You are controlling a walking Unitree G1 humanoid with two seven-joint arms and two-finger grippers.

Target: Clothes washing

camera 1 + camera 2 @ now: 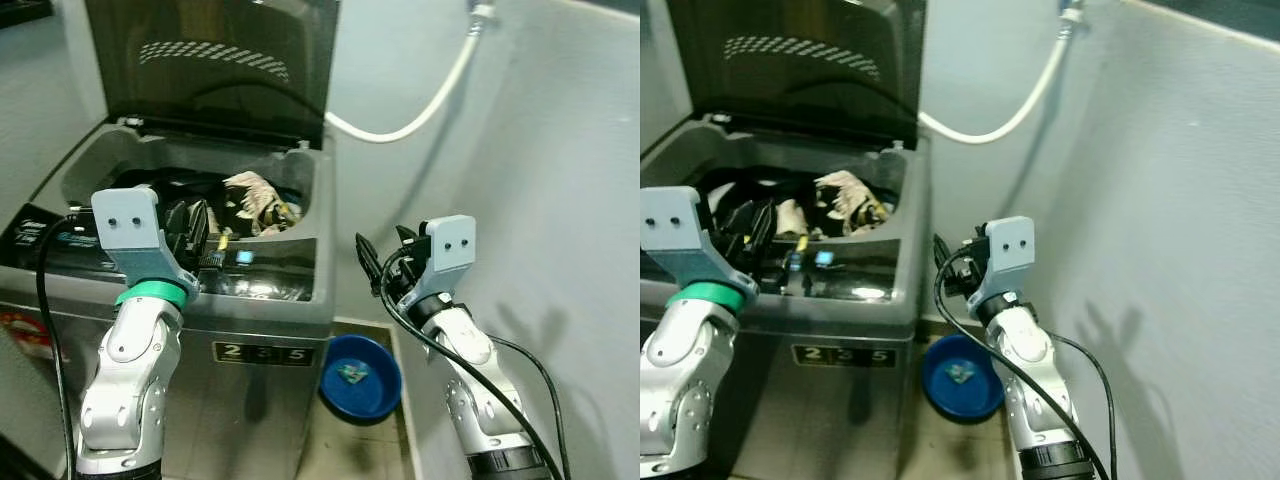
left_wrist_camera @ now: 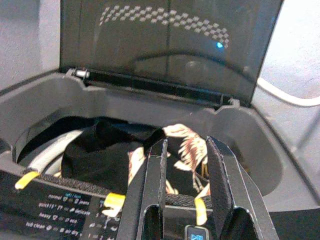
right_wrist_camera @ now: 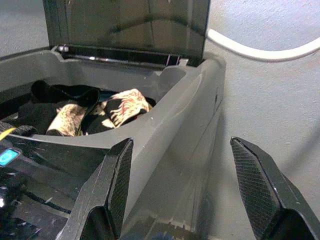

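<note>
The clothes lie heaped in the open washing machine drum, just beyond and below the left gripper, its fingers narrowly apart and empty over the control panel, while the right gripper, fingers wide apart, hangs beside the machine's right wall, farther off.

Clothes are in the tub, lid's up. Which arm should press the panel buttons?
Left, probably. The left gripper hangs right over the control panel; the right gripper is open beside the washer.

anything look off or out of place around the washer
Nothing looks damaged or spilled. The washer lid is up with clothes heaped in the drum; a blue bowl sits on the floor beside it.
</note>
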